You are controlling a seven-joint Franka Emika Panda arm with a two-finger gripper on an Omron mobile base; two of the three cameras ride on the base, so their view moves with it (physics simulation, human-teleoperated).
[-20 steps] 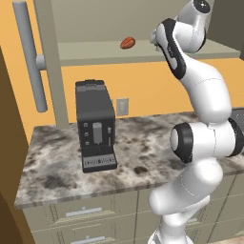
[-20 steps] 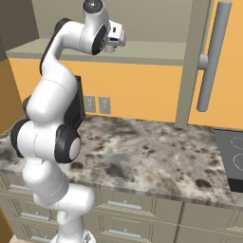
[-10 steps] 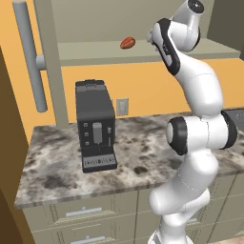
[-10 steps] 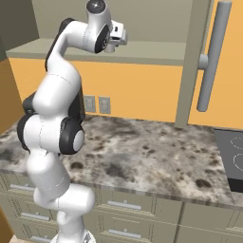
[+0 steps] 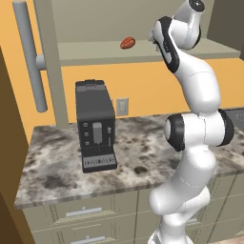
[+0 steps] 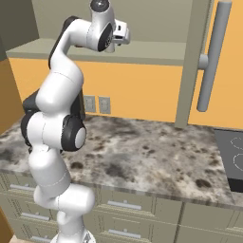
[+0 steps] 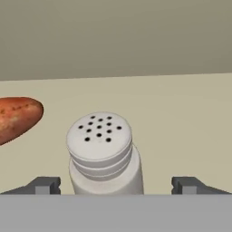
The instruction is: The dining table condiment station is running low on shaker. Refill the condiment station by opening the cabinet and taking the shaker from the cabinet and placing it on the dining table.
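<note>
The shaker (image 7: 102, 154), a small pale grey cylinder with a holed rounded cap, stands upright on the cabinet shelf (image 7: 181, 113). My gripper (image 7: 117, 186) is open, one dark fingertip (image 7: 45, 185) on each side of the shaker, and both stand apart from it. From the base views my arm reaches up into the open cabinet (image 5: 95, 50), with the hand (image 6: 119, 35) over the shelf (image 6: 156, 50). The dining table is out of view.
A reddish-brown oval lump (image 7: 18, 118) lies on the shelf just left of the shaker (image 5: 127, 43). The cabinet doors stand open with long bar handles (image 5: 28, 62) (image 6: 213, 57). A black coffee machine (image 5: 95, 126) sits on the stone counter (image 5: 143, 157). A stove edge (image 6: 232, 156) lies at the right.
The arm has straightened and its elbow has swung in toward the cabinet, carrying the hand a little deeper over the shelf. Nothing else has moved.
</note>
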